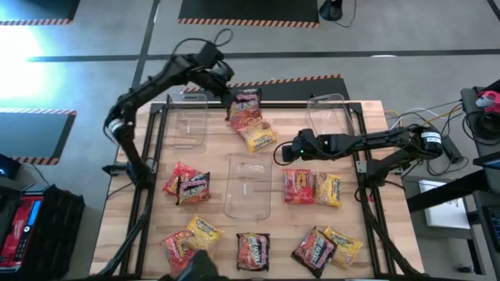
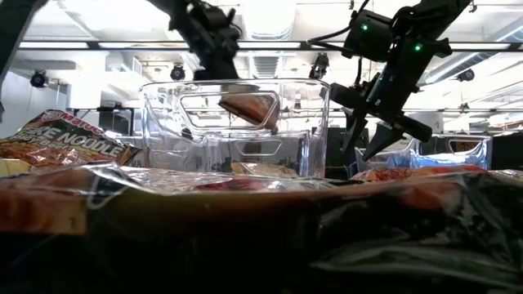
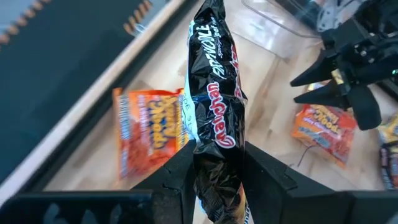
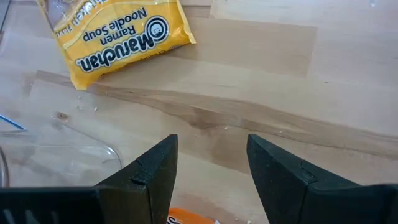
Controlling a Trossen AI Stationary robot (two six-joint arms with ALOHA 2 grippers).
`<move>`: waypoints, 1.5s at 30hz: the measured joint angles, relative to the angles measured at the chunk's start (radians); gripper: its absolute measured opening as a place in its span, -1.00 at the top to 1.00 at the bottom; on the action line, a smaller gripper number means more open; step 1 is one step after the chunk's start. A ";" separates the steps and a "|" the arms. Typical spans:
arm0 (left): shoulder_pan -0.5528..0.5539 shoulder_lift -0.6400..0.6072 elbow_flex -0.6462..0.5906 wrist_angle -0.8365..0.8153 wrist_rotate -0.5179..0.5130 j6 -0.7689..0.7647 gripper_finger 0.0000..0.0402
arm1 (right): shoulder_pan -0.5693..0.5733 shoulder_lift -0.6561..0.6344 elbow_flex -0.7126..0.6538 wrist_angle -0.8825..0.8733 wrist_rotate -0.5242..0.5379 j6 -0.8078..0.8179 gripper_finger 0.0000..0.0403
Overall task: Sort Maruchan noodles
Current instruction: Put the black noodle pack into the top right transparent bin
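We see a pale wood-plank table (image 1: 367, 234) w/ dark rails on grey floor w/ striped hazard tape. Left gripper (image 1: 232, 93) pinches a crinkly dark noodle packet (image 3: 214, 118) near the back-left clear bin (image 1: 187, 117). Right gripper (image 4: 211, 168), spread & empty, hovers beside a yellow packet (image 4: 118, 37); other packets lie scattered along the front.

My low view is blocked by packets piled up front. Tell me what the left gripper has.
Observer: The left gripper is shut on a black packet with red print, held above the table's far edge.
Operator: Report the right gripper.
Observer: The right gripper is open and empty over bare wood, with a yellow packet ahead of it.
Operator: Name the bin nearest the held packet.
Observer: From above, it is the far-left clear bin; no packets show in it.
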 joint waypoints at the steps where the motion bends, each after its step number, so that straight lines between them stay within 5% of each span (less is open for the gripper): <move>1: 0.000 -0.023 -0.004 -0.016 -0.024 0.002 0.55 | 0.000 -0.001 0.000 0.000 0.000 0.001 0.09; 9: 0.001 -0.217 -0.138 -0.036 -0.106 -0.040 0.55 | 0.000 -0.002 0.000 0.000 0.000 -0.001 0.09; 28: -0.038 -0.672 -0.700 0.358 -0.103 -0.331 0.55 | 0.000 -0.001 0.000 0.000 0.000 -0.001 0.09; 45: -0.141 -0.766 -0.763 0.400 -0.105 -0.365 0.55 | 0.000 -0.001 0.000 0.000 0.000 0.000 0.09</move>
